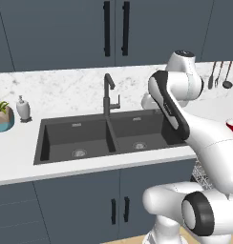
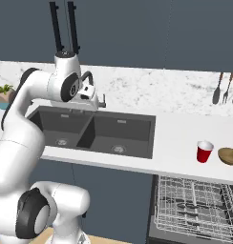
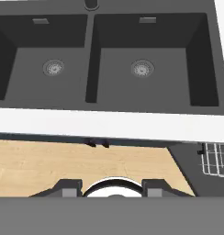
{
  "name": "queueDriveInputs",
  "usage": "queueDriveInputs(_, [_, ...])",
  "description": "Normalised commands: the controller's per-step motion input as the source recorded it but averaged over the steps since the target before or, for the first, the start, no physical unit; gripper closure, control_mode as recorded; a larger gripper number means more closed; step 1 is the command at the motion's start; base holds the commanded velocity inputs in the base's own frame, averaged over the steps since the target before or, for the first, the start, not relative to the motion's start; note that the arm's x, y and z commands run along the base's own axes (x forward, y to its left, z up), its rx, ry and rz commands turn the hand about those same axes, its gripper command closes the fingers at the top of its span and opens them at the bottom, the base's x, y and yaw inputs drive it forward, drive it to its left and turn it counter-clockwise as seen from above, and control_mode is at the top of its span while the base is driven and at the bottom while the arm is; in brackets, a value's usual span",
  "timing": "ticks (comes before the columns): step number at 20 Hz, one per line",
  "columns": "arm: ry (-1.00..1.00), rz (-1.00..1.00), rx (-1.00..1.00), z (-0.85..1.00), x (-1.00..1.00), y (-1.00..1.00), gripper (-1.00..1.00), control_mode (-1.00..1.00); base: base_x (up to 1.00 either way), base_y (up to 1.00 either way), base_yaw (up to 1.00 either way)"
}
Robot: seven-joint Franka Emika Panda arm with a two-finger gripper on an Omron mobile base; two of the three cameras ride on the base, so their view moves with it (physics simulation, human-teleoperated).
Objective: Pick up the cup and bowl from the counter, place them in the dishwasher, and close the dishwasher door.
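The red cup [image 2: 203,151] stands upright on the white counter [image 2: 175,138] right of the sink, with the tan bowl [image 2: 228,156] just to its right. A sliver of the cup [image 1: 232,126] peeks out behind my arm in the left base view. Under them the dishwasher is open, its white wire rack [image 2: 195,205] pulled out over the lowered dishwasher door [image 3: 185,167]. My gripper [image 3: 111,188] hangs above the double sink, well left of the cup. It is open, with nothing between its fingers. The hand [image 2: 89,94] sits well in front of the faucet.
A dark double sink [image 1: 106,136] with a black faucet [image 1: 109,93] lies below the hand. At the far left stand a teal plant pot [image 1: 3,116] and a soap dispenser [image 1: 24,108]. Utensils [image 2: 222,88] hang on the right wall. Wooden floor [image 3: 63,165] shows below the counter edge.
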Motion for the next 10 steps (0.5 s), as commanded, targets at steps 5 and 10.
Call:
queueDriveInputs(5, [0.0, 0.0, 0.0, 0.0, -0.22, 0.0, -1.0, -1.0, 0.0, 0.0, 0.0])
queueDriveInputs(10, [0.02, 0.0, 0.0, -0.18, -0.55, 0.09, -1.0, -1.0, 0.0, 0.0, 0.0])
